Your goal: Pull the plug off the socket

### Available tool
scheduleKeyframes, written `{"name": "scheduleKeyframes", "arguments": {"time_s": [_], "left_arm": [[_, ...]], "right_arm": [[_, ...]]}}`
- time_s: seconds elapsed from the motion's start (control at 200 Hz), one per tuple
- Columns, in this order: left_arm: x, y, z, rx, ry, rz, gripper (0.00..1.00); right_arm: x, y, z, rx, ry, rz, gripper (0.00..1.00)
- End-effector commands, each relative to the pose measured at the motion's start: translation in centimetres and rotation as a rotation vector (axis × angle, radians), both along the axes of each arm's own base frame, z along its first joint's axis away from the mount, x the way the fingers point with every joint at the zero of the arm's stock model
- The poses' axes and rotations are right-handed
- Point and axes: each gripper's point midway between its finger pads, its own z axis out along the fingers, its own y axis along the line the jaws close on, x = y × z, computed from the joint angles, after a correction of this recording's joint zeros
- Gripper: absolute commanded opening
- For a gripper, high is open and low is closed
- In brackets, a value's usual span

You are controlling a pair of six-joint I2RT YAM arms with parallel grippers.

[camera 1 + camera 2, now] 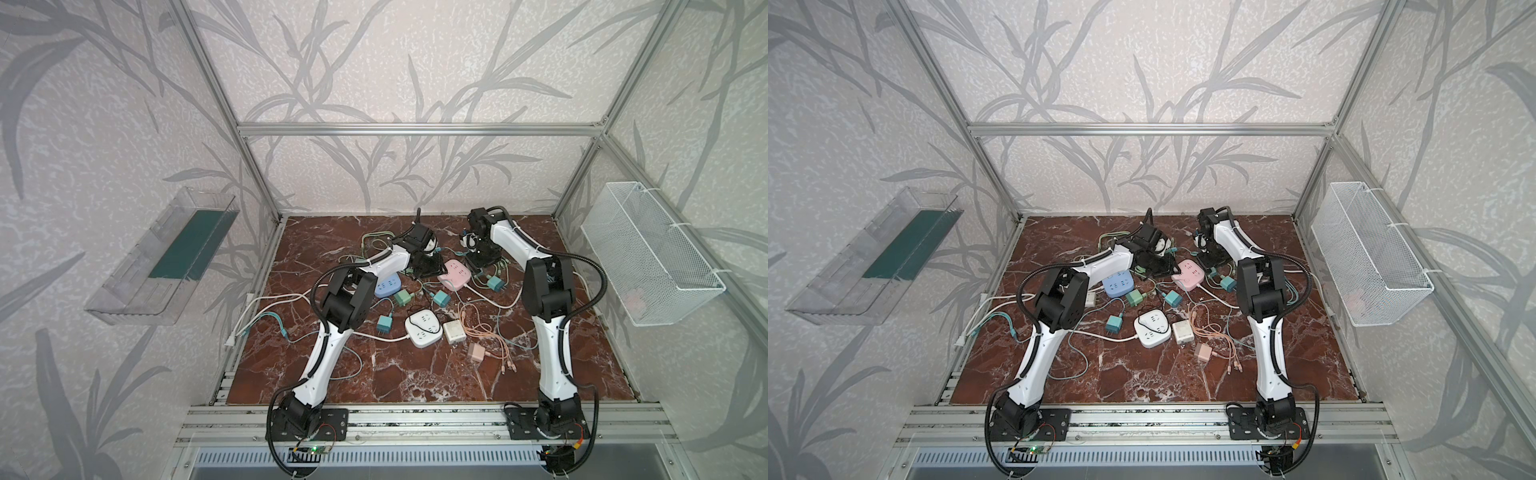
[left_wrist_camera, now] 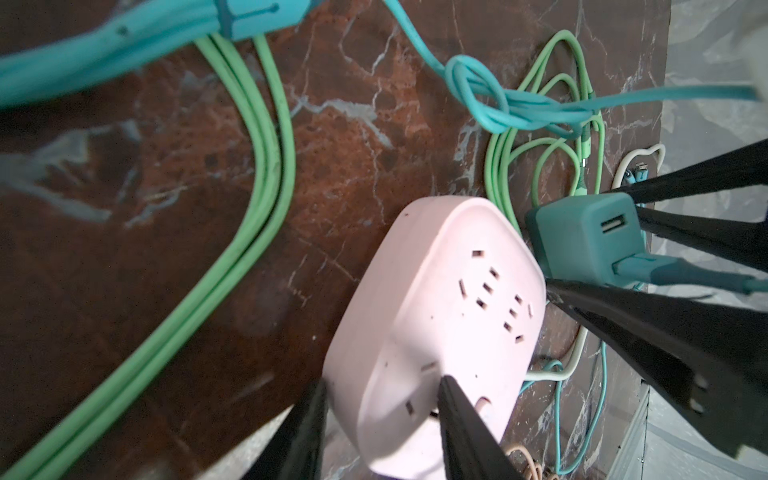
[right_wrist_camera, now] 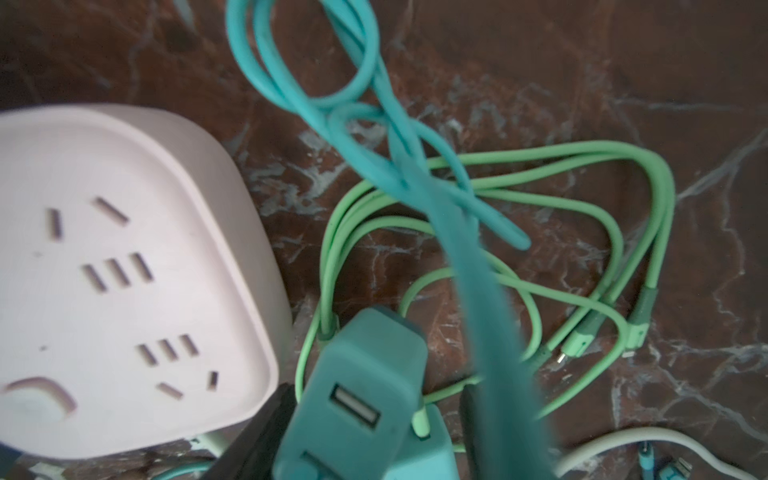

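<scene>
The pink socket (image 2: pixel 440 299) lies flat on the marble table (image 1: pixel 415 374), back of centre in both top views (image 1: pixel 457 273) (image 1: pixel 1191 272). My left gripper (image 2: pixel 382 415) is shut on its near end, one finger on each side. The dark teal plug (image 2: pixel 582 237) with a USB port lies beside the socket, out of its holes. My right gripper (image 3: pixel 370 432) straddles this plug (image 3: pixel 361 374). Its jaws are open, with a gap showing on one side. A teal cable (image 3: pixel 478 291) hangs blurred in front of the right wrist camera.
Green cables (image 2: pixel 266 166) and teal cables (image 2: pixel 498 99) loop round the socket. Toward the front lie a blue socket (image 1: pixel 388 286), a white socket (image 1: pixel 423 328) and several small chargers (image 1: pixel 454 330). A wire basket (image 1: pixel 648 257) hangs on the right wall, a clear tray (image 1: pixel 162 257) on the left.
</scene>
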Motion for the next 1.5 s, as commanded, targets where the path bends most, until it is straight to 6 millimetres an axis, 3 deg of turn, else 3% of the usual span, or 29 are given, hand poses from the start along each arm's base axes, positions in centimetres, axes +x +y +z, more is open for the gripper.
{"name": "scheduleKeyframes", "arguments": {"time_s": [0.0, 0.11, 0.355, 0.54, 0.76, 0.945, 1.215, 1.36, 1.495], "left_arm": [[-2.6, 1.8, -3.6, 0.127, 0.095, 0.007, 0.44], [-2.6, 1.8, -3.6, 0.125, 0.098, 0.009, 0.44], [-2.5, 1.7, -3.1, 0.118, 0.092, 0.011, 0.44], [-2.3, 1.6, -2.4, 0.110, 0.081, 0.011, 0.44], [-2.3, 1.6, -2.2, 0.114, 0.081, 0.013, 0.44], [-2.3, 1.7, -1.1, 0.109, 0.061, 0.008, 0.44], [-3.9, 2.3, 0.5, 0.084, 0.053, 0.005, 0.44], [-3.9, 2.5, 1.4, 0.070, 0.036, 0.016, 0.45], [-3.1, 1.8, 3.3, 0.032, 0.000, 0.014, 0.48]], "right_arm": [[1.0, 0.0, 3.9, 0.056, -0.087, -0.031, 0.64], [1.0, -0.3, 3.4, 0.060, -0.069, -0.038, 0.62], [0.9, 1.5, 2.4, 0.138, -0.040, -0.035, 0.60], [1.8, 2.5, 1.6, 0.161, -0.043, -0.032, 0.59], [2.9, 4.2, 1.1, 0.217, -0.023, -0.044, 0.49], [3.4, 4.3, 0.2, 0.194, -0.017, -0.058, 0.41], [3.9, 4.1, -0.3, 0.168, -0.033, -0.064, 0.42], [4.4, 4.2, -0.3, 0.167, -0.037, -0.071, 0.52], [4.6, 5.3, 1.3, 0.211, -0.060, -0.056, 0.60]]}}
